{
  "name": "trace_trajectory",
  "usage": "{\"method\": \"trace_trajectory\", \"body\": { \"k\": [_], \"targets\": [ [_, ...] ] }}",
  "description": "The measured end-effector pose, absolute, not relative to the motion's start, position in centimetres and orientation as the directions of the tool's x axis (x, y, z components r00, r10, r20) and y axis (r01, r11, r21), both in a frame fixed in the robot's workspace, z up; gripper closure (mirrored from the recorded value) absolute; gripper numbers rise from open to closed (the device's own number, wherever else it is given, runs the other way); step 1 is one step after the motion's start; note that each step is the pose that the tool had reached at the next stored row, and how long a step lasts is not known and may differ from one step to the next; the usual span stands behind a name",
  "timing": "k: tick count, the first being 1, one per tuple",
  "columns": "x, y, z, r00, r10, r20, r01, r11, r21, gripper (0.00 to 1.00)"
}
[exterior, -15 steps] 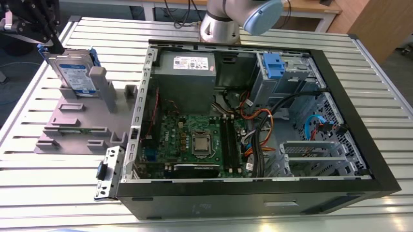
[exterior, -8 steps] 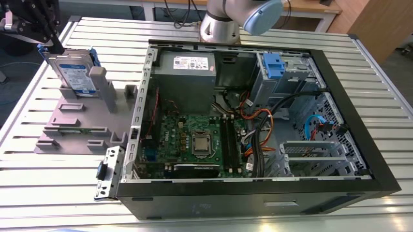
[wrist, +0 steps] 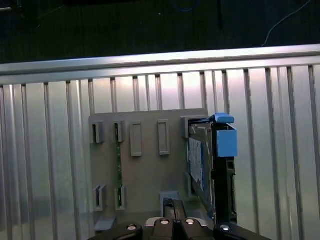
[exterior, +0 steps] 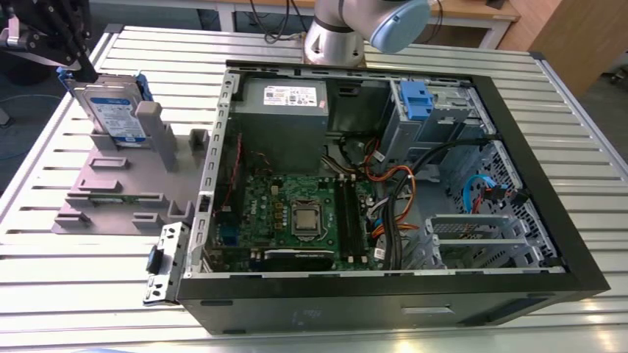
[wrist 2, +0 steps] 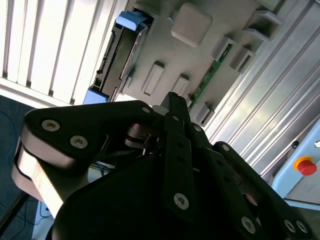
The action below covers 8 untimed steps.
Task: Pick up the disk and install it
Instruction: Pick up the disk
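Jaws: look pressed together in both wrist views, with nothing pinched between them
Gripper (exterior: 84, 68): black, at the exterior view's upper left, just above the upper corner of the disk; contact with it cannot be told
Gripper, wrist views: the tip (wrist: 172, 204) in the first wrist view sits over the stand beside the disk, not over it; in the second wrist view the tip (wrist 2: 172, 98) points at the stand
Disk (exterior: 110, 110): upright on edge in the grey stand, between its posts, at the end nearest the gripper; not lifted, outside the case
Disk detail: the white-and-blue label face shows in the exterior view; in the first wrist view the disk (wrist: 200, 165) is seen edge-on, with the blue bracket (wrist: 225, 140) along its outer side; the disk (wrist 2: 120, 55) also shows in the second wrist view
Stand (exterior: 108, 176): grey plastic, flat on the table at the exterior view's left, just beside the case; several upright posts and slots
Green circuit strip (wrist: 118, 165): on edge in a slot of the stand, apart from the disk
Computer case (exterior: 579, 272): black, lying on its side with the cover off and the motherboard (exterior: 294, 213) exposed
Drive bay: a blue bracket piece (exterior: 417, 99) at the far corner of the case, well apart from the disk
Arm (exterior: 339, 33): rises behind the case
Table (exterior: 88, 309): slatted metal
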<state>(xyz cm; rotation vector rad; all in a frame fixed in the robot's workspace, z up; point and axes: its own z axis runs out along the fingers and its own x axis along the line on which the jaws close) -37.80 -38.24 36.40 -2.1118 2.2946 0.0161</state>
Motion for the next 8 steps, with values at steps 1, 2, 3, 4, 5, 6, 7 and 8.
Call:
{"method": "trace_trajectory", "body": {
  "k": [1,2,3,4,5,6,7,8],
  "targets": [
    [-37.8,-38.24,36.39,-0.082,-0.996,-0.024,-0.997,0.082,-0.008,0.89],
    [-37.8,-38.24,36.39,-0.081,-0.996,-0.024,-0.997,0.082,-0.008,0.89],
    [-37.79,-38.24,36.39,-0.081,-0.996,-0.024,-0.997,0.081,-0.008,0.89],
    [-37.79,-38.24,36.4,-0.08,-0.997,-0.024,-0.997,0.08,-0.008,0.89],
    [-37.79,-38.24,36.4,-0.079,-0.997,-0.024,-0.997,0.079,-0.008,0.89],
    [-37.79,-38.24,36.4,-0.078,-0.997,-0.023,-0.997,0.079,-0.008,0.89],
    [-37.79,-38.24,36.4,-0.078,-0.997,-0.023,-0.997,0.078,-0.008,0.89],
    [-37.79,-38.24,36.39,-0.077,-0.997,-0.023,-0.997,0.077,-0.008,0.89]
  ]
}}
